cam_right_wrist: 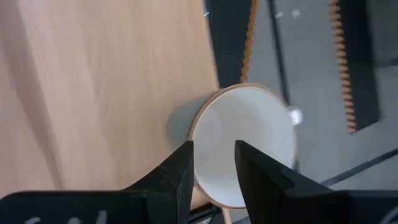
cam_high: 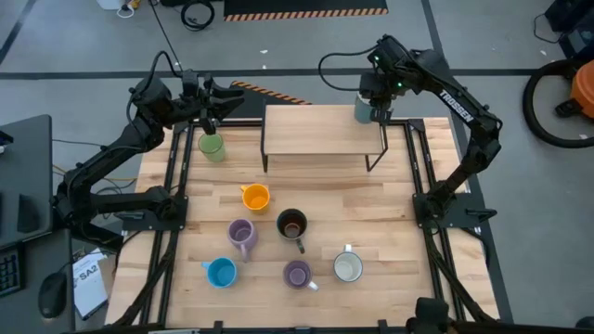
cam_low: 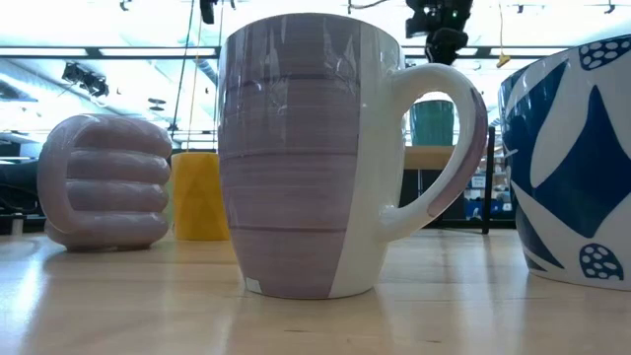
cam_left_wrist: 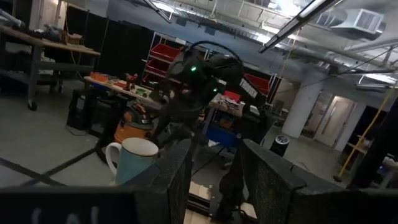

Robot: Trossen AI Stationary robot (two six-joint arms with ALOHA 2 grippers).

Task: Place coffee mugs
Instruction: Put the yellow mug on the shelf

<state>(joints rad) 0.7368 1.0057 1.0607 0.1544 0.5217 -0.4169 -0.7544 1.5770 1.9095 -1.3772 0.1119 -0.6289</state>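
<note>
Teal mug (cam_right_wrist: 245, 140) rim at part-open right gripper (cam_right_wrist: 214, 171) on wooden shelf (cam_high: 320, 130), left gripper (cam_high: 212, 125) apart, arm lettering reads TROSSEN

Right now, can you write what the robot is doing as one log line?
left tool: open, empty, by green mug | right tool: part open at pale mug's rim, at right end of shelf

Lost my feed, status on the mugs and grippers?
Right gripper part open at teal mug's rim, at raised shelf's right end. Left gripper above green mug. Seven mugs wait on table.
</note>
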